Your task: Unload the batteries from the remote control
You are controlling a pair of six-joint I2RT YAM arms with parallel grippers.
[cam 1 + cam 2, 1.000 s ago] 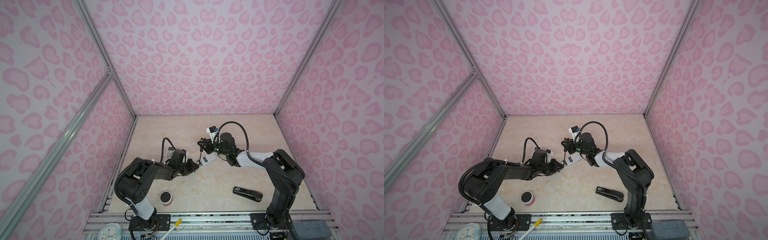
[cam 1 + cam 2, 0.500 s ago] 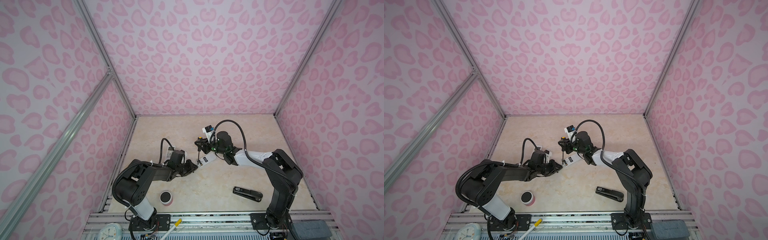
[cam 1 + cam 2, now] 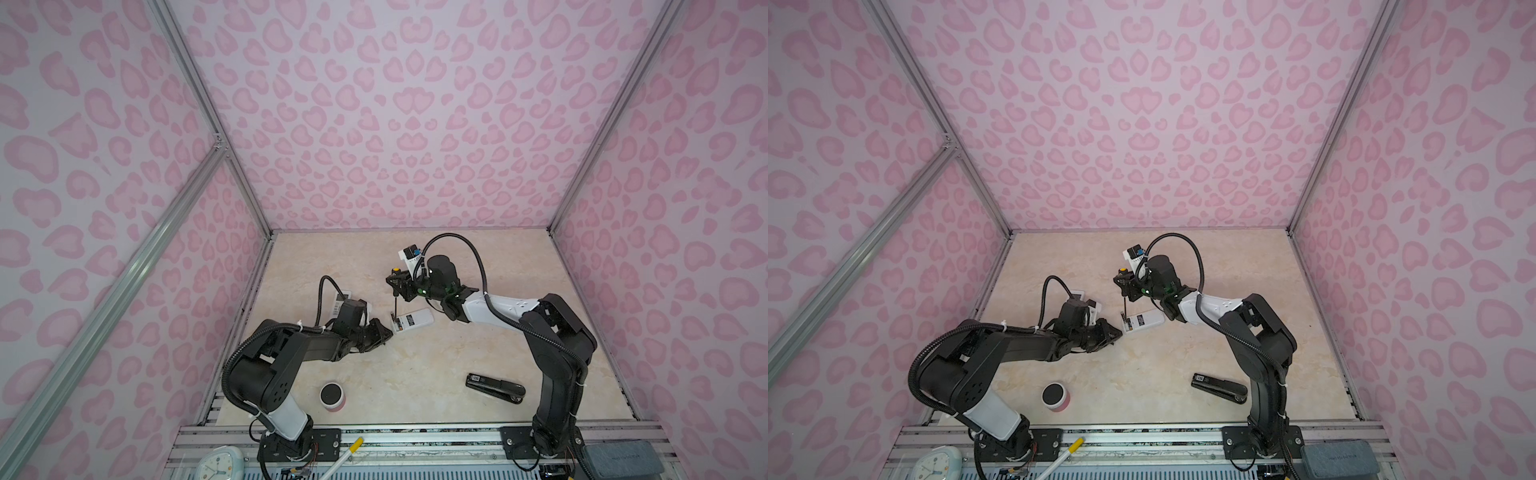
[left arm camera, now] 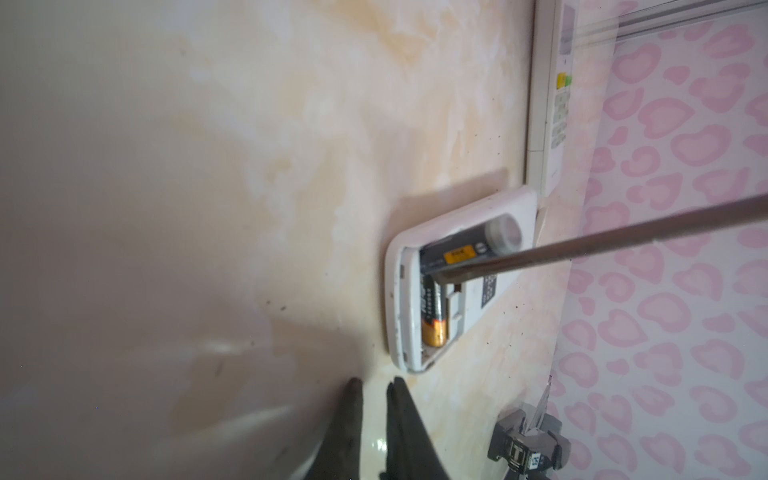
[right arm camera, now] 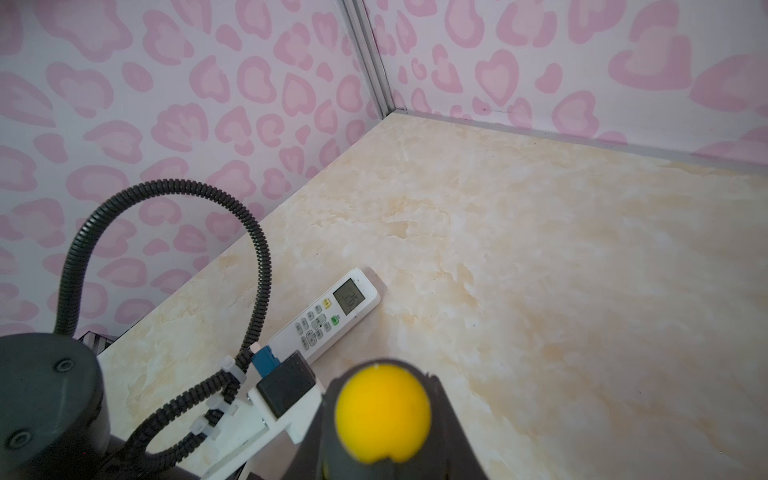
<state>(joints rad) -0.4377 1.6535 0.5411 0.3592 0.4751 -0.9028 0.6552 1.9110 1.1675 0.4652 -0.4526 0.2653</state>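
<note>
The left pincer (image 4: 374,388) is almost closed and holds nothing, just beside the white remote (image 3: 411,321) on the table (image 3: 415,365). The batteries (image 4: 434,309) sit in the remote's open back. The right pincer (image 3: 401,286) grips a screwdriver (image 4: 582,245), its tip on a battery.

I see the open remote (image 3: 411,321) mid-table between both arms, batteries (image 4: 434,307) in its compartment, screwdriver (image 4: 582,243) tip inside it, second remote (image 5: 332,316) behind the left arm, stapler (image 3: 494,387) front right, cup (image 3: 332,397) front left.
</note>
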